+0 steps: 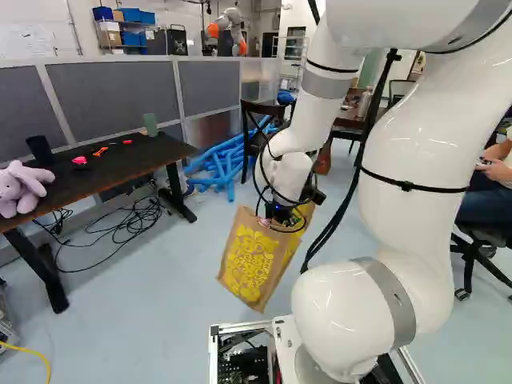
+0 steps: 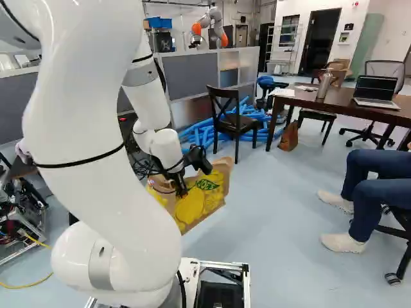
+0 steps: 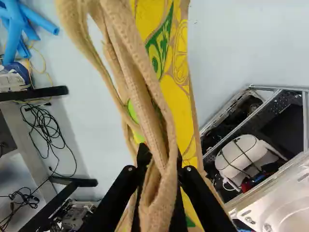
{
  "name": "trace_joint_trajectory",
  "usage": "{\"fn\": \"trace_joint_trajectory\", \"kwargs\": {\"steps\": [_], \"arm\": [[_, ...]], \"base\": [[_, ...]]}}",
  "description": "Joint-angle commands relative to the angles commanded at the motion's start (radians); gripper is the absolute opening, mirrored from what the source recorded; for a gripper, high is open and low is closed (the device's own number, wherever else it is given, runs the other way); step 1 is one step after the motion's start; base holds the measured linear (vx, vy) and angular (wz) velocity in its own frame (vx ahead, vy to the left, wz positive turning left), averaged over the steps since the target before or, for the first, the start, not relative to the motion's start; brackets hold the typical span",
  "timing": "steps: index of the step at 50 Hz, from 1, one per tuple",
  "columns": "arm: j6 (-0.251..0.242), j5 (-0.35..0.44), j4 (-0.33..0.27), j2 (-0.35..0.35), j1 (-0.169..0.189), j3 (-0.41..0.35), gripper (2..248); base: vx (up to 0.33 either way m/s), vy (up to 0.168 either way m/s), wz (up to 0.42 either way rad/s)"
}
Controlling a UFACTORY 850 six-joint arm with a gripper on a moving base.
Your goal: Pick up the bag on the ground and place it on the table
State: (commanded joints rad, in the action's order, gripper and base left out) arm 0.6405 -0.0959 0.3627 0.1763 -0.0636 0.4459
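Note:
My gripper [image 1: 280, 214] hangs in front of the arm's base, and the brown bag [image 1: 250, 260] with yellow print dangles tilted beneath it, clear of the floor. In the right base view the gripper [image 2: 181, 186] is against the bag [image 2: 204, 196]. Seen from the wrist, the gripper [image 3: 159, 166] is shut on the bag's woven handles [image 3: 145, 96], which bunch between the two fingers and partly cover them. The dark table [image 1: 120, 164] stands at the left of the left base view.
A purple plush toy [image 1: 22, 188], red items and a green cup [image 1: 150, 124] are on the dark table. Cables [image 1: 124, 224] lie beneath it. A chair [image 2: 234, 122] and blue tubes stand ahead. A seated person is at the right. Another robot [image 2: 210, 27] stands far back.

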Motion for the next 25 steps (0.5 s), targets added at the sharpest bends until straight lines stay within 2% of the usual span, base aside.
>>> {"fn": "trace_joint_trajectory", "kwargs": {"steps": [8,25], "arm": [[0.000,-0.028,-0.032,-0.035,0.020,-0.003,35],[0.000,-0.079,-0.099,-0.078,0.039,0.025,35]], "base": [[0.000,0.000,0.000],[0.000,0.000,0.000]]}}
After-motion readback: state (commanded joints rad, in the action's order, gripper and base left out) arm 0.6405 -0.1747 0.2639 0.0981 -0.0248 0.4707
